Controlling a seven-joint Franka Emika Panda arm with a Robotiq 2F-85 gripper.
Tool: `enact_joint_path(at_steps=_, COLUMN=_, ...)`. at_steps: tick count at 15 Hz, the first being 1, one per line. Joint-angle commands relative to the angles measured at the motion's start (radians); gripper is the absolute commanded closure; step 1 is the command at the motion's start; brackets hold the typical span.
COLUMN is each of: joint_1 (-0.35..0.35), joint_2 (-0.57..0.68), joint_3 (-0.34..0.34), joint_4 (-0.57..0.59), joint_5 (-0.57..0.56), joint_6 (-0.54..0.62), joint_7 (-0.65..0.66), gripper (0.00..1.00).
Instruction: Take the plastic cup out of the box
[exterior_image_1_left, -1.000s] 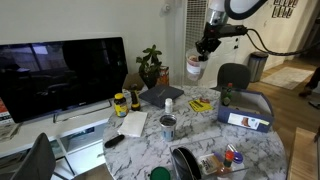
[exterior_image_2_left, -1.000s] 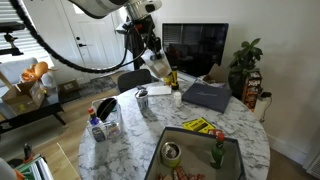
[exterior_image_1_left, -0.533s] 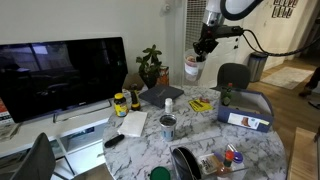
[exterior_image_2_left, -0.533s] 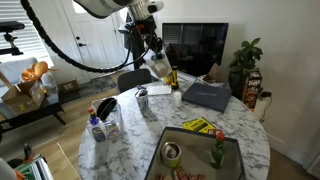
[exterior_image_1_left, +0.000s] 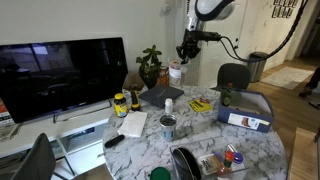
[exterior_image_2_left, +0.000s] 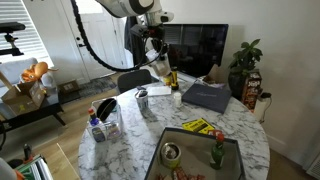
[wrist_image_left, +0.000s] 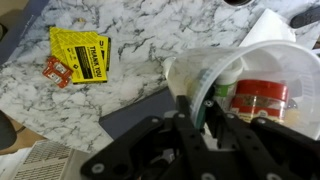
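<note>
Plastic cup (exterior_image_1_left: 175, 72) aloft (tilted), box (exterior_image_1_left: 262, 108) well apart

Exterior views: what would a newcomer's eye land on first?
The end effector holding the cup high in the air, well away from the box at the edge of the table. Next, the big dark TV beside the table. In the wrist view the cup's rim looms at right, with a yellow packet on the marble at upper left.

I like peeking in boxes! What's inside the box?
A silvery can and a green thing stand in the box. Its near end is out of frame. The cup hangs in the gripper.
</note>
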Motion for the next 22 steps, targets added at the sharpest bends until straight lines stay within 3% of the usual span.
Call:
enact_joint_path(at_steps=1, joint_1=0.070, joint_2=0.193, joint_3=-0.045, joint_4=0.256, joint_5=-0.024, joint_6=-0.182, joint_7=0.031, gripper=0.94)
enact_joint_path(at_steps=6, joint_1=0.167, joint_2=0.420, joint_3=-0.060, joint_4=0.536, joint_5=-0.072, joint_6=-0.291, joint_7=-0.006, gripper=0.94)
enact_joint_path(at_steps=7, joint_1=0.164, joint_2=0.454, joint_3=-0.050, joint_4=0.587, joint_5=-0.051, joint_6=-0.318, joint_7=-0.064, gripper=0.94)
enact_joint_path(at_steps=8, joint_1=0.165, joint_2=0.360, joint_3=-0.065, joint_4=0.442, joint_5=-0.038, joint_6=-0.248, joint_7=-0.015, gripper=0.77)
enact_joint_path(at_steps=13, joint_1=0.178, joint_2=0.449, joint_3=-0.068, joint_4=0.560, joint_5=-0.038, joint_6=-0.283, joint_7=-0.054, gripper=0.77)
enact_joint_path(at_steps=14, joint_1=0.164, joint_2=0.505, joint_3=-0.059, joint_4=0.625, joint_5=0.002, joint_6=-0.286, joint_7=-0.037, gripper=0.94)
enact_joint_path(at_steps=17, joint_1=0.131, joint_2=0.604, joint_3=-0.052, joint_4=0.706, joint_5=0.132, joint_6=-0.203, joint_7=0.011, gripper=0.94)
enact_joint_path(at_steps=22, joint_1=0.123, joint_2=0.796, joint_3=-0.099, joint_4=0.879, joint_5=0.206, joint_6=-0.159, joint_7=0.190, gripper=0.94)
